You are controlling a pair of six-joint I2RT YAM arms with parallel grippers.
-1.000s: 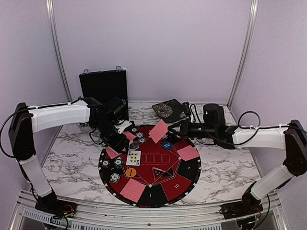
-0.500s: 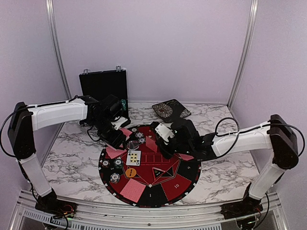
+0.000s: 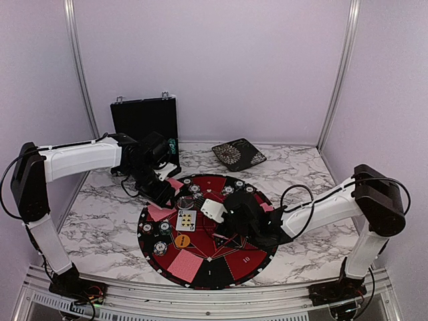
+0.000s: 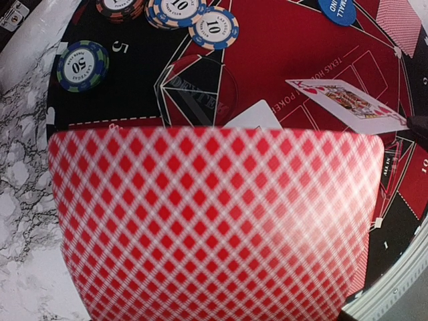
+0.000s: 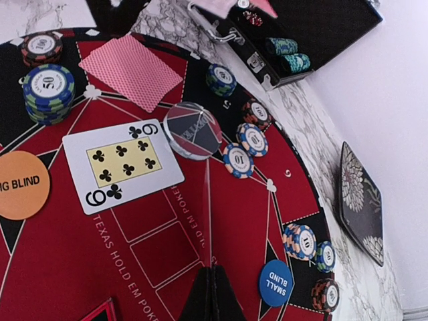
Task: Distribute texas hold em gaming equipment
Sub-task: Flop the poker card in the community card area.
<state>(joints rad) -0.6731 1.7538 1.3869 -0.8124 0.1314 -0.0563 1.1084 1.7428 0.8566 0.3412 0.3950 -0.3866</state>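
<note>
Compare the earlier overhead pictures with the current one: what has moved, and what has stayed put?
The right tool swung from the back right of the mat to its centre, beside the six of clubs, bringing its face-up card, which showed its red back earlier. The left tool kept hold of its red-backed card; chips and six of clubs stayed put.
</note>
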